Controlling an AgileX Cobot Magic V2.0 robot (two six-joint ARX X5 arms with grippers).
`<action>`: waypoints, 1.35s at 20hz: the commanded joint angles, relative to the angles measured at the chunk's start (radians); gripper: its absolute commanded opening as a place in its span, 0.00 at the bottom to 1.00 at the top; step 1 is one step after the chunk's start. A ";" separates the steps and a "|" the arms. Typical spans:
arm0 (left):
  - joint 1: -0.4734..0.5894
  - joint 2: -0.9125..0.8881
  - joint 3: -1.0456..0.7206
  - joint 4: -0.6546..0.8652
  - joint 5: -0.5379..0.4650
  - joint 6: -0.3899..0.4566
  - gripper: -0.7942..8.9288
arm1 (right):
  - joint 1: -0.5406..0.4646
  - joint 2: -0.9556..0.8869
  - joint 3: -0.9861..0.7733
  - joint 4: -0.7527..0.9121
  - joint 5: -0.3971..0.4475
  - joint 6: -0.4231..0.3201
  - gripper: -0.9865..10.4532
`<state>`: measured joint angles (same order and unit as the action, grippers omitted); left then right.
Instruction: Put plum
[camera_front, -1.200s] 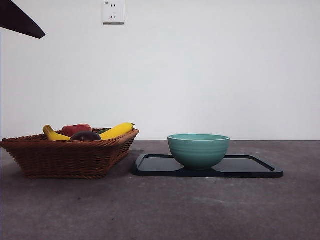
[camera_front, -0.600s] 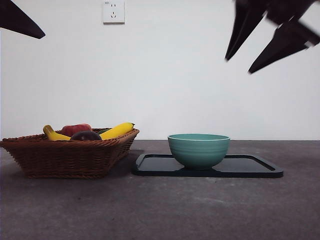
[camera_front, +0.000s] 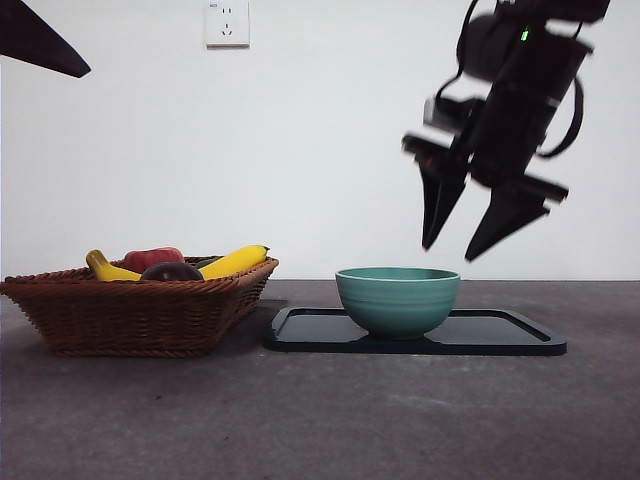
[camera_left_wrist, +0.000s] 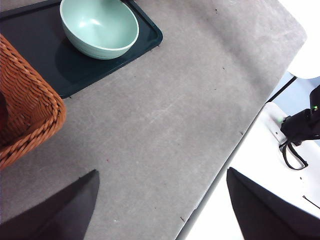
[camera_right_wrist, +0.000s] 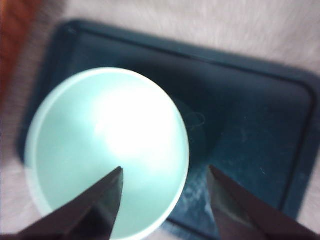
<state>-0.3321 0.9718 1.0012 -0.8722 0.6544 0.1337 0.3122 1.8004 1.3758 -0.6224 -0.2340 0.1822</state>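
1. Since half a second ago the right gripper (camera_front: 455, 245) has dropped from the top corner of the front view to hang just above the teal bowl (camera_front: 397, 300); a second ago it was out of sight. Nothing else has shifted.
2. Right gripper: jaws spread apart, nothing between them. Its wrist view looks straight down into the teal bowl (camera_right_wrist: 107, 150), blurred.
3. Left gripper (camera_left_wrist: 160, 210): waiting high and to the side, jaws wide apart and empty; in the front view only a black tip at the top corner.
4. Plum (camera_front: 172, 271): dark maroon, lying in the wicker basket (camera_front: 140, 315), touching the red fruit (camera_front: 152, 258) behind it, with the bananas (camera_front: 233, 262) on either side.
5. Step in hand, as a judgement: reaching for the bowl. The working gripper is over the bowl, well apart from the basket, so it must come down and close on the bowl's rim.
6. Dark tray (camera_front: 500, 335): under the bowl, just beside the basket.
7. Surface and room: grey mottled table (camera_front: 320, 420); plain white wall with a socket (camera_front: 227, 23).
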 joint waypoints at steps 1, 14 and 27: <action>-0.004 0.008 0.021 0.004 0.004 0.013 0.49 | 0.004 0.058 0.022 0.017 0.003 -0.013 0.32; -0.003 0.008 0.021 0.002 0.005 0.013 0.49 | 0.004 0.076 0.031 0.061 0.037 -0.007 0.09; -0.003 0.008 0.021 0.002 0.005 0.013 0.49 | 0.118 -0.427 -0.033 -0.202 0.030 -0.071 0.09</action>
<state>-0.3321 0.9722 1.0012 -0.8757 0.6544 0.1337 0.4252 1.3590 1.3384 -0.8246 -0.2062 0.1257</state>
